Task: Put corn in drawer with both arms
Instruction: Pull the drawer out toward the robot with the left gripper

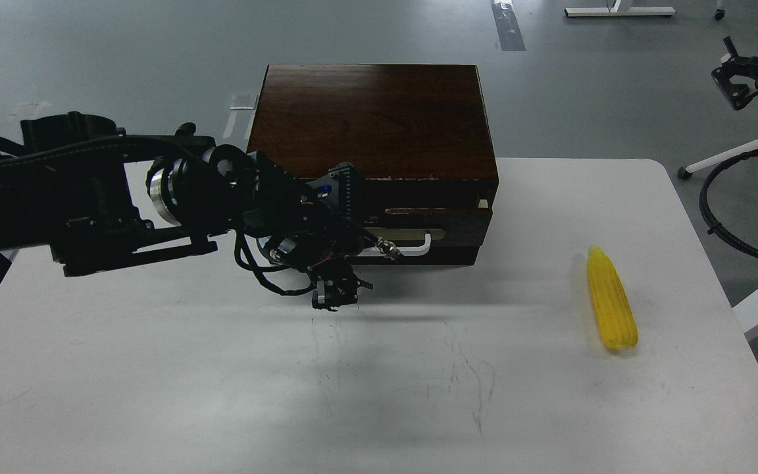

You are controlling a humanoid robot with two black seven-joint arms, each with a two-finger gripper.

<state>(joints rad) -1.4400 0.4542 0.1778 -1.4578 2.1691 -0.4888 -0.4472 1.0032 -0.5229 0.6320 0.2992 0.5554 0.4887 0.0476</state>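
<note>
Single head view, high, looking forward and down over the white table (155,395). Mid range: most of the tabletop fits, wooden box (372,112) at the far edge, grey floor (122,46) beyond. Left arm (89,191) enters from left edge.

White table and dark box on a grey floor

The table (155,395) is white, with faint scuffs and thin dark scratches near its middle. At its far edge stands a dark brown wooden box (372,118), its top smooth and glossy with visible grain, its back overhanging the table's far edge. Beyond the table the floor (89,52) is grey; a strip of grey tape (508,25) lies on it behind the box, and a small pale patch (243,100) lies just left of the box's back corner. Far behind the table, to the right, a white furniture foot (619,10) rests on the floor. Right of the table a white frame leg (724,158) on a castor crosses the floor.
</note>
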